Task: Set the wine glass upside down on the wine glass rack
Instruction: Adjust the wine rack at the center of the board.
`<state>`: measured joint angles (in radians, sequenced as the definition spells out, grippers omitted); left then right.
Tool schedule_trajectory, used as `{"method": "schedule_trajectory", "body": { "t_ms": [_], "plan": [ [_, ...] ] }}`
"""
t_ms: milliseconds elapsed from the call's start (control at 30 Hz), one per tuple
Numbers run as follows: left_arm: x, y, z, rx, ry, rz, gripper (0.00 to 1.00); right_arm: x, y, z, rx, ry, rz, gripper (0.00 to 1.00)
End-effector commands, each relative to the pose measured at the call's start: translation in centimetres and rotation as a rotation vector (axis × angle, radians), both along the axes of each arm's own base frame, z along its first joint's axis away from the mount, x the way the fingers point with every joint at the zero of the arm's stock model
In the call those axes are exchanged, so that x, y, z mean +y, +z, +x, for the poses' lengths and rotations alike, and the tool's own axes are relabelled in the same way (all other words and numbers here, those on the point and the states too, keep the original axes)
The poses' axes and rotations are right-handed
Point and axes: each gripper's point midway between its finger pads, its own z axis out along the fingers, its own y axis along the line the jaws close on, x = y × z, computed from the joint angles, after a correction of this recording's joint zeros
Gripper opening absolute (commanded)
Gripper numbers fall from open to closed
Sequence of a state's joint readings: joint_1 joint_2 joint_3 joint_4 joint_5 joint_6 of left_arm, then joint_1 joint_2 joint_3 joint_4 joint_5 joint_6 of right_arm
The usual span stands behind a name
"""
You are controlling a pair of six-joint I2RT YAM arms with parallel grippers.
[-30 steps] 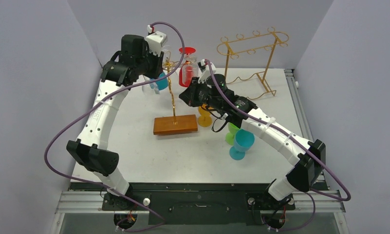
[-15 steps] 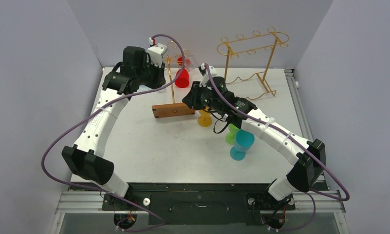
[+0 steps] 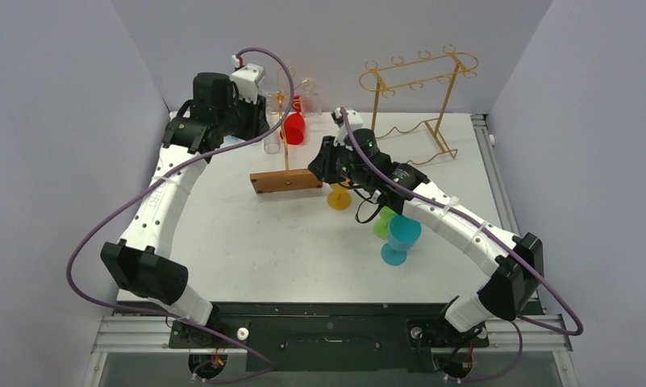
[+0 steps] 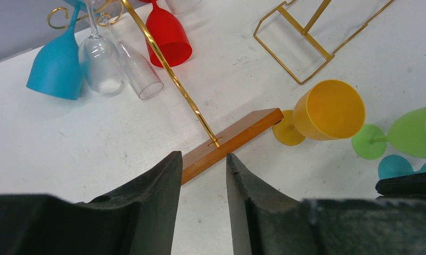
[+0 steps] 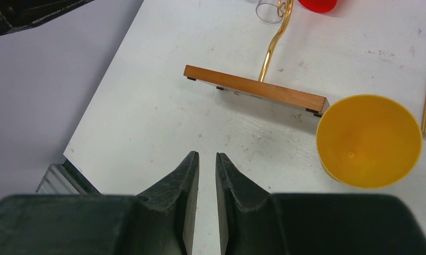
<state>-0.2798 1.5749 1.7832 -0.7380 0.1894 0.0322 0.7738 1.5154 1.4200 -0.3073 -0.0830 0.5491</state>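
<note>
The wine glass rack, a gold wavy stem on a brown wooden base, is tipped over backward mid-table. From its curled arms hang upside down a red wine glass, three clear glasses and a blue one. My left gripper hovers above and left of the base, open with nothing between its fingers. My right gripper is just right of the base, its fingers a narrow gap apart and holding nothing.
A yellow glass stands beside the base's right end. A green glass and a blue one are near the right arm. A taller gold wire frame rack stands at the back right.
The rack's base has shifted toward the back and tipped over backward; its hanging glasses swung lower. The left fingers have spread wider. The right fingers have parted from shut.
</note>
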Motion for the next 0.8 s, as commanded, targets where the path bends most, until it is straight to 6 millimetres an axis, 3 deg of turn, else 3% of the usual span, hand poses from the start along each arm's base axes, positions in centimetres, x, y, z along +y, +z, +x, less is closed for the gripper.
{"method": "schedule_trajectory", "body": {
  "t_ms": [0,333,467,533,667,767],
  "plan": [
    [-0.2,3.3,0.5,-0.096,0.006,-0.051,0.35,-1.3,3.4,-0.7,-0.081,-0.016,0.039,0.15],
    [-0.2,2.7,0.7,-0.08,0.007,-0.054,0.43,-1.7,4.2,-0.9,-0.096,-0.02,0.053,0.16],
    [-0.3,2.2,1.2,-0.05,0.018,-0.083,0.55,-1.9,4.1,-0.8,-0.099,-0.025,0.048,0.18],
    [-0.5,1.7,1.7,-0.03,0.023,-0.1,0.68,-2.2,4.2,-0.7,-0.102,-0.034,0.047,0.21],
    [-1.0,-0.1,3.7,0.023,0.042,-0.12,0.73,-3.0,5.1,-0.4,-0.128,-0.053,0.051,0.27],
    [-1.6,-2.5,6.4,0.077,0.069,-0.143,0.73,-4.1,6.2,0.0,-0.162,-0.079,0.052,0.3]
  ]
}}
